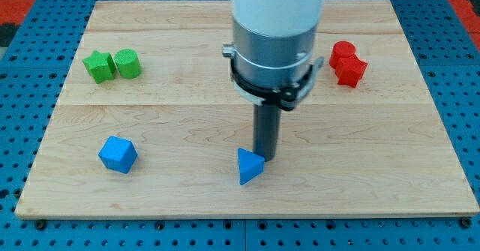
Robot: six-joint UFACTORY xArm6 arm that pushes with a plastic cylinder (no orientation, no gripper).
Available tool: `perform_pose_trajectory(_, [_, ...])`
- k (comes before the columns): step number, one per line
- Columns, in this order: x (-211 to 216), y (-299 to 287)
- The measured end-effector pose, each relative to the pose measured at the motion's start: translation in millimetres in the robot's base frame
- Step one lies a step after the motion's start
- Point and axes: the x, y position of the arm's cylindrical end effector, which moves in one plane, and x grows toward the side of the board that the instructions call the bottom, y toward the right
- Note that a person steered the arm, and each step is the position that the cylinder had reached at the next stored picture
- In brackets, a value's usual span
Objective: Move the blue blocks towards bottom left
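A blue triangular block [249,166] lies near the view's bottom centre of the wooden board [187,124]. A blue cube-like block [118,154] lies at the bottom left. My tip [265,158] is at the end of the dark rod, right next to the triangular block's upper right edge, touching it or nearly so. The blue cube is far to the left of my tip.
Two green blocks [112,64] sit side by side at the upper left. Two red blocks [347,62] sit together at the upper right. The arm's white and grey body [273,34] hangs over the board's top centre. Blue pegboard surrounds the board.
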Motion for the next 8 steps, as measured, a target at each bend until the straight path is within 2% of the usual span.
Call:
perform_pose_trajectory(1, [20, 11])
perform_pose_trajectory(2, [39, -36])
perform_pose_trajectory(3, [8, -99])
perform_pose_trajectory(4, [12, -60])
perform_pose_trajectory(5, [-6, -54])
perform_pose_trajectory(6, [-42, -78])
perform_pose_trajectory(8, [-38, -196])
